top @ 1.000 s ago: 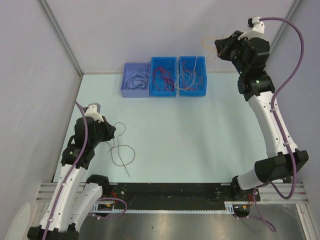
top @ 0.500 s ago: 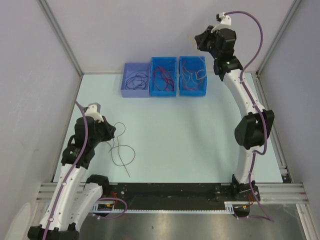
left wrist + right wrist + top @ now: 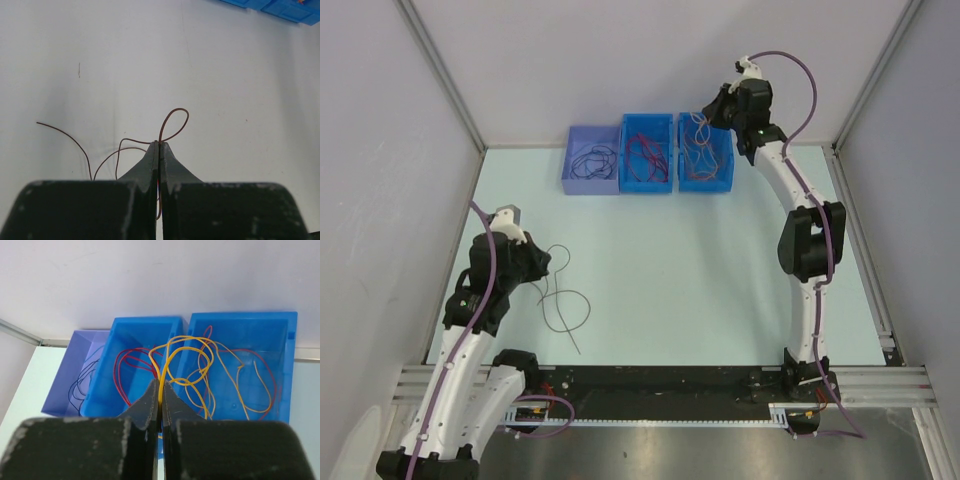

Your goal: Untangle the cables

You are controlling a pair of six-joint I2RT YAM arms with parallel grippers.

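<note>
1. A yellow wire (image 3: 186, 338) is being pinched between the closed fingers of the right gripper (image 3: 160, 382). It is being held above the right blue bin, with its loops hanging over that bin.
2. The step in hand is judged to be dropping this strand. It would best be kept fully over the bin right of the middle blue bin and lowered before release. That way no loop is being left draped over the shared wall or snagged on red strands.
3. A dark wire (image 3: 180, 109) is being gripped by the left gripper (image 3: 159, 145), which is closed on it, on the table (image 3: 700, 260) well in front and left of the middle blue bin.
4. Red wires (image 3: 646, 152) are lying in the middle blue bin. Dark strands (image 3: 592, 160) are lying in the lavender bin (image 3: 591, 186) against its left side. Orange-yellow and some red strands are lying in the bin on its right.
</note>
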